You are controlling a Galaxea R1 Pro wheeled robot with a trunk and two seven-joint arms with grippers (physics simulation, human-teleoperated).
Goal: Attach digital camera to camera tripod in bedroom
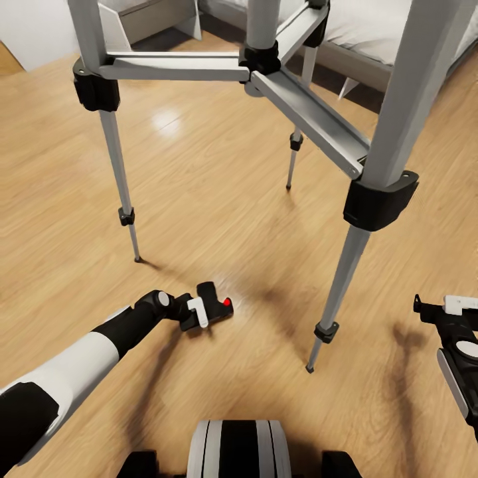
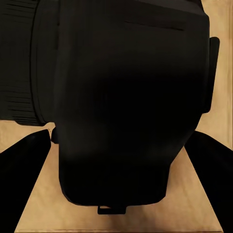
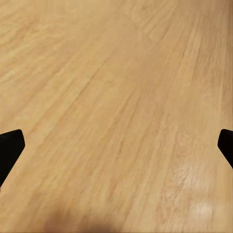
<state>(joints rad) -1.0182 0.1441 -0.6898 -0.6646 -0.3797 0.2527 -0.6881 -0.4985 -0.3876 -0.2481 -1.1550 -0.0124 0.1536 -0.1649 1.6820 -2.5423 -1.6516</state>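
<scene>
While clenched on the digital camera (image 1: 214,305), left end effector (image 1: 199,312), tripod leg (image 1: 340,279) beside, right end effector (image 1: 438,309) released

Left arm (image 1: 73,372): we are seeing white shells alternating with black joints — glossy.
Right gripper (image 1: 431,309): we are noting black fingers, white tab.
Trunk (image 1: 239,448): black-and-white striping.

The digital camera (image 1: 216,304), small, black, red button showing, lies low over the wood floor at seven o'clock from the camera tripod (image 1: 265,60), whose three silver legs with black joints stand planted.
</scene>
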